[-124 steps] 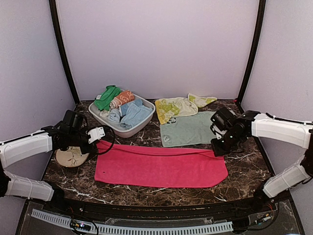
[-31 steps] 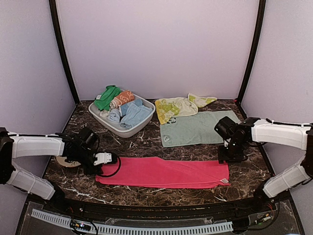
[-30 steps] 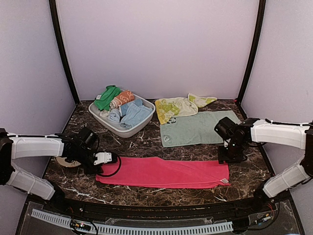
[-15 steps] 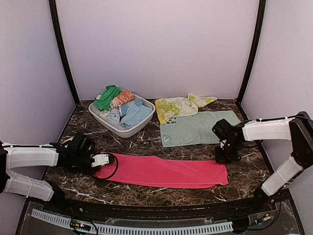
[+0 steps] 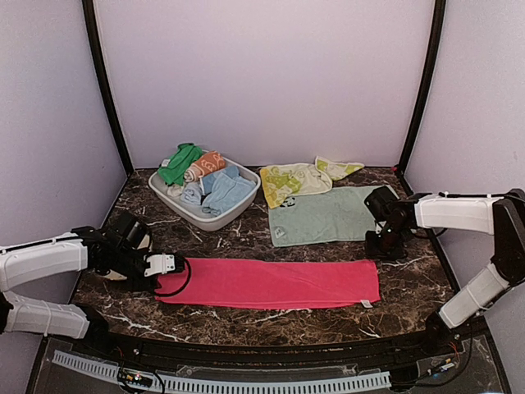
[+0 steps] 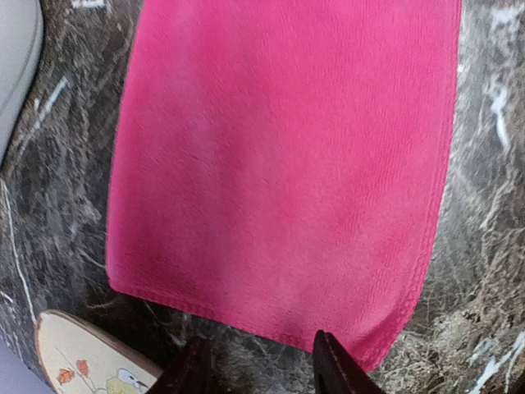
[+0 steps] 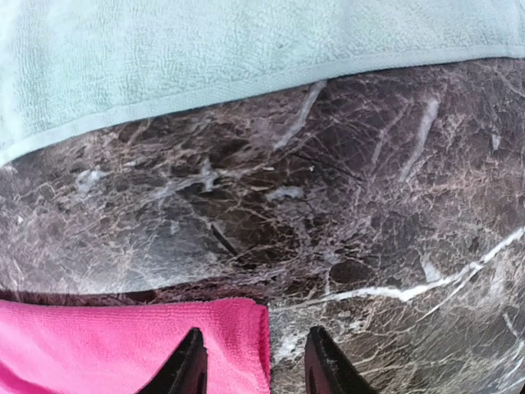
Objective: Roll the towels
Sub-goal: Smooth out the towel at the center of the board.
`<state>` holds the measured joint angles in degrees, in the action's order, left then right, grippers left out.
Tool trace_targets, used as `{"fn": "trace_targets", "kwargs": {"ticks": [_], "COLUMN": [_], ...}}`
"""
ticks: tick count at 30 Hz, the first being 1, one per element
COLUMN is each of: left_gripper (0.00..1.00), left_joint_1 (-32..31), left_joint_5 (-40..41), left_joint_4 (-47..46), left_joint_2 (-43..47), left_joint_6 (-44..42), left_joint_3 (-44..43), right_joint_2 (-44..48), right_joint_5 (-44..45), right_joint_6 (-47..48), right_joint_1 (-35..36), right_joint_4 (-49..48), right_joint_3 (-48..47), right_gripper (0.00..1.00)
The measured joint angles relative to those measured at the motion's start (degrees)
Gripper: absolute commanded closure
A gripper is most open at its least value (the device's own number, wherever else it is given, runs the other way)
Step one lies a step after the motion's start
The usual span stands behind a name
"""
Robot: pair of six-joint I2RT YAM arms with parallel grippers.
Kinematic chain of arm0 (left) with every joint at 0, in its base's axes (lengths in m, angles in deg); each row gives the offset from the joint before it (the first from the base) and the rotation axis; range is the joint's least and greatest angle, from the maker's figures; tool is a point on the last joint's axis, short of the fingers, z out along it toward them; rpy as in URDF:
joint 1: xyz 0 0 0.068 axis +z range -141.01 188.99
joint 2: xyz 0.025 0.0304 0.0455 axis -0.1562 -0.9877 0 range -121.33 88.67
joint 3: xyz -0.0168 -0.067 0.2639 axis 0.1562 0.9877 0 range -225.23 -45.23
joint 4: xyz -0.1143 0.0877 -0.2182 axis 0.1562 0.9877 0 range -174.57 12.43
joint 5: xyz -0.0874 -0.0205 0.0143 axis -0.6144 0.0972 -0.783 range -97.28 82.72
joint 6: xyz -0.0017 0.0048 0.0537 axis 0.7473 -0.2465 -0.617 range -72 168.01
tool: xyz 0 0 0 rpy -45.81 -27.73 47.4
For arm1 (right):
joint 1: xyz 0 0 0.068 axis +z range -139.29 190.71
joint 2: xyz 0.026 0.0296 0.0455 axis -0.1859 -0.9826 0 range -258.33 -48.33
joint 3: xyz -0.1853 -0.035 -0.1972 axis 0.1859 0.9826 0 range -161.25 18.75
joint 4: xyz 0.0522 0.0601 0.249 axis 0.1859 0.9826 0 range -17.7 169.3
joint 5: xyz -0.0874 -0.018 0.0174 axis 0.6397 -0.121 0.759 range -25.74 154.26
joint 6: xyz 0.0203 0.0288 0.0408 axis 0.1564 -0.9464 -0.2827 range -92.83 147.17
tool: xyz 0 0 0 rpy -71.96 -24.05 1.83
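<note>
I find no words, numbers or brand marks legible in any of my views. The small tag (image 5: 366, 304) on the pink towel (image 5: 271, 283) is too tiny to read.

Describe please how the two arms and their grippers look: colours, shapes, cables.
Both the left arm and the right arm have smooth white shells on the long links and black joints. The left gripper has a black body with a small white plate on it, with a thin black cable looping beside it. The right gripper looks all black. In the wrist views the fingers are dark and tapered.
</note>
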<state>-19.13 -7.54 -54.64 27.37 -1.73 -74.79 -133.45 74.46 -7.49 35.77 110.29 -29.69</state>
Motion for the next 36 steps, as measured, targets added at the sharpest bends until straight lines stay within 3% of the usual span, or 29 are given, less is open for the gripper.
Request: {"fn": "trace_targets", "kwargs": {"ticks": [6,11,17,19,24,27,30,36], "left_gripper": [0.57,0.60,0.61,0.61,0.61,0.61,0.60,0.58], "left_joint_1": [0.00,0.00,0.22,0.61,1.40,1.68,1.88,2.14], "left_joint_5": [-5.31,-3.61,1.79,3.41,4.66,4.22,3.89,2.40], "left_joint_4": [1.42,-3.87,-12.96,-16.28,-21.62,-21.73,-20.87,-17.38], "left_joint_2": [-5.53,-14.25,-19.34,-18.75,-18.47,-18.34,-18.34,-18.34], "left_joint_6": [2.69,4.11,3.39,2.36,1.60,1.73,2.21,3.87], "left_joint_3": [-10.62,-12.35,-8.15,-6.03,-3.80,-3.74,-4.22,-6.14], "right_joint_2": [0.24,-4.70,-6.49,-6.25,-3.10,-0.94,0.17,0.26], "right_joint_5": [-3.26,-7.32,-8.70,-9.05,-10.47,-12.50,-13.44,-14.51], "right_joint_6": [1.79,3.13,3.93,3.91,3.87,3.82,4.26,4.83], "right_joint_1": [-0.13,-0.66,-2.21,-3.82,-6.84,-6.84,-6.62,-6.60], "right_joint_4": [-1.16,-4.24,-6.91,-7.74,-9.99,-10.73,-11.06,-11.74], "right_joint_3": [-0.02,-0.11,-0.57,-0.02,2.99,4.31,4.37,4.92], "right_gripper": [0.53,0.59,0.98,1.00,0.88,0.69,0.59,0.57]}}
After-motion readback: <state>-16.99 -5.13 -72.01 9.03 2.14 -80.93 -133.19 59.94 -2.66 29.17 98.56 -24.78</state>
